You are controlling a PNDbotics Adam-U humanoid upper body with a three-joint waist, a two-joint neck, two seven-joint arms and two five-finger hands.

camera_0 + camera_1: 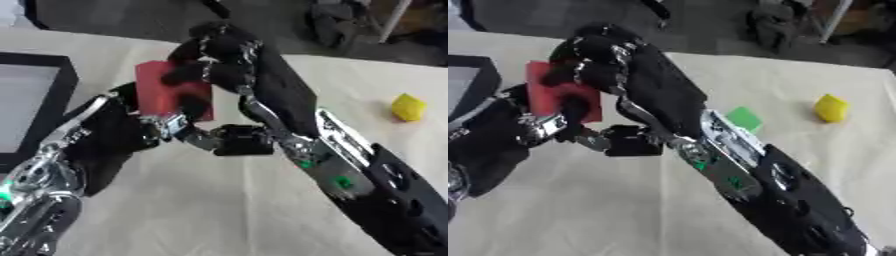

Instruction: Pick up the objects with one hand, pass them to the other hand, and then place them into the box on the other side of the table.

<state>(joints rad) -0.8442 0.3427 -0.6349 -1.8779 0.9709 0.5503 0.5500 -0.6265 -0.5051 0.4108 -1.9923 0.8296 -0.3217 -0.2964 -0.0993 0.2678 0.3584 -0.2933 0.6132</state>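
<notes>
A red block [162, 85] is held above the table's left middle, between both hands. My right hand [229, 59] reaches in from the lower right, its fingers curled over the block's top and right edge. Coming up from the lower left, my left hand [118, 127] sits under and behind the block, with one dark finger [192, 106] bent across its lower front. Much of the block is hidden by the fingers. A black-rimmed box [63, 95] with a pale grey inside lies at the left edge.
A small yellow object [408, 107] lies on the beige cloth at the right. A green block [744, 119] shows just beyond my right forearm. Dark clutter stands past the table's far edge.
</notes>
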